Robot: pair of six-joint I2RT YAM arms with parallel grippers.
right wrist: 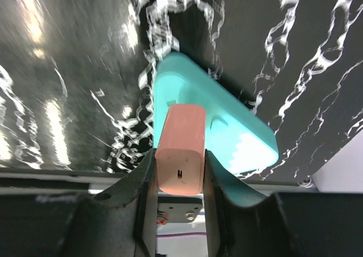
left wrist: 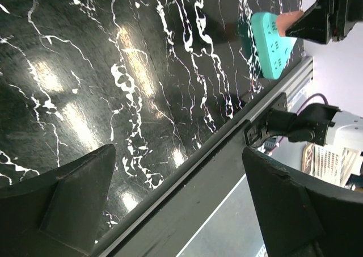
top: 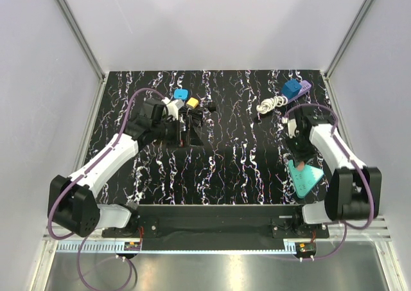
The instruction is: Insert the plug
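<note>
A salmon-pink plug [right wrist: 181, 149] sits between the fingers of my right gripper [right wrist: 180, 172], which is shut on its sides. Its far end rests against the top face of a teal power strip [right wrist: 227, 126], and its prongs are hidden. From above, the right gripper [top: 297, 161] hangs over the strip [top: 309, 180] near the table's front right, with the plug [top: 298, 167] showing just below the fingers. The left wrist view catches the strip [left wrist: 271, 47] and plug [left wrist: 287, 21] far off. My left gripper [left wrist: 181, 206] is wide open and holds nothing; from above the left gripper [top: 185, 128] is a little left of the table's centre.
Small adapters lie by the left gripper: blue [top: 180, 94], yellow [top: 191, 102] and black [top: 209, 106]. At the back right lie a coiled white cable [top: 271, 103], a blue block [top: 292, 88] and a purple piece [top: 306, 85]. The table's metal front rail [left wrist: 227, 149] runs close to the strip.
</note>
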